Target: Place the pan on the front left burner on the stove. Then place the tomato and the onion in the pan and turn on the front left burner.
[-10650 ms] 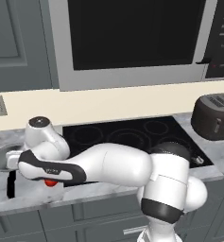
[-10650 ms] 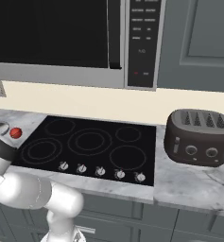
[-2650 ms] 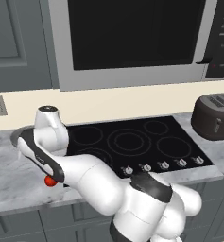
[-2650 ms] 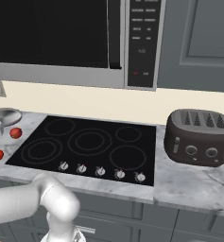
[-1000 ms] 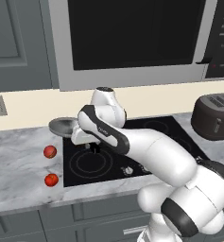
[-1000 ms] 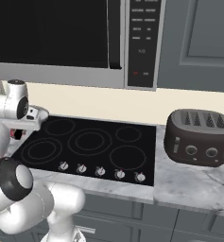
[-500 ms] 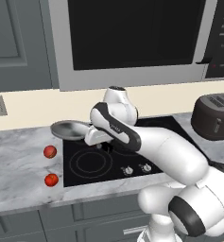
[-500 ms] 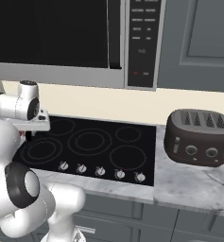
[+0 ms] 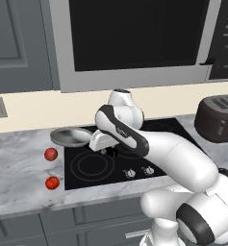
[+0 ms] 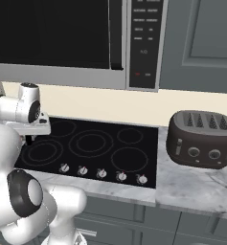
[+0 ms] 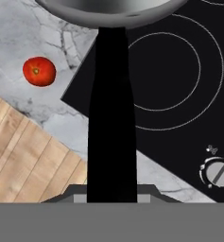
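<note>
Gripper (image 9: 107, 150): clamping the pan's (image 9: 70, 137) black handle.
Pan: hanging tilted over the stove's (image 9: 156, 132) left rear edge, short of the front left burner (image 9: 92, 166).
Risk: long lever twisting in the jaws, dropping the pan off-ring.
Tomato (image 9: 52, 182): waiting on the counter.

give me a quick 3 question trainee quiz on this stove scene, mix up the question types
1. True or false: the pan already rests flat on the front left burner.
2. Multiple choice: what do the jaws of the gripper grip? A) the tomato B) the pan's black handle C) a stove knob
3. Short answer: where do the two red balls lie relative to the stove?

Key:
1. False. The pan is held in the air over the cooktop's back left edge, short of the burner.
2. B. The hand view shows the handle running up from the jaws.
3. Both the tomato and the onion lie on the marble counter to the stove's left.
</note>
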Robot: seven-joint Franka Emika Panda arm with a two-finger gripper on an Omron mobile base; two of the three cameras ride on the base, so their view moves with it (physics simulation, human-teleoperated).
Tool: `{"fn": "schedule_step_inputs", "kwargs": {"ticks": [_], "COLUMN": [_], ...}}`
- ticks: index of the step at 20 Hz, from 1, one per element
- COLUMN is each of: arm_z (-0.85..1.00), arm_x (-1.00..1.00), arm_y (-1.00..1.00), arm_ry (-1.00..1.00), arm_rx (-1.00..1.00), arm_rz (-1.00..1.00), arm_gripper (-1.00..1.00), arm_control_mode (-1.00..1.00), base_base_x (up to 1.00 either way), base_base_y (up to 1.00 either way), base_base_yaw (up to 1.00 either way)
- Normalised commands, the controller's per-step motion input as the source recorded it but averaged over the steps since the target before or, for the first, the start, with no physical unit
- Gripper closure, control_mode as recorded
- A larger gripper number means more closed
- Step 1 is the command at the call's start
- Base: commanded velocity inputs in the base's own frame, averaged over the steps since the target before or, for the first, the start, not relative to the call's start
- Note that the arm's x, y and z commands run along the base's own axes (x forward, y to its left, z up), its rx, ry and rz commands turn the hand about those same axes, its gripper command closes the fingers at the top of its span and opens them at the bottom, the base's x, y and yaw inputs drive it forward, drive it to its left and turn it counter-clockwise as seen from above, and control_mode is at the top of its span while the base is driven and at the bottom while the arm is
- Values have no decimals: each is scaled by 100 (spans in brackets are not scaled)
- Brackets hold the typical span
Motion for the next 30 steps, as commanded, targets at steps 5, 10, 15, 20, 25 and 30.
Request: {"fn": "schedule_step_inputs", "kwargs": {"ticks": [5, 10, 15, 20, 25, 30], "arm_z": [0, 0, -1, 0, -13, -21], "arm_x": [0, 0, 0, 0, 0, 0], "arm_y": [-7, -14, -7, -4, -3, -8], "arm_ry": [0, 0, 0, 0, 0, 0], "arm_rx": [0, 0, 0, 0, 0, 0], "arm_rz": [0, 0, 0, 0, 0, 0], "arm_gripper": [100, 100, 100, 100, 100, 100], "arm_control_mode": [-100, -100, -100, -100, -100, -100], "base_base_x": [0, 0, 0, 0, 0, 0], "base_base_y": [0, 0, 0, 0, 0, 0], "base_base_yaw": [0, 0, 0, 0, 0, 0]}}
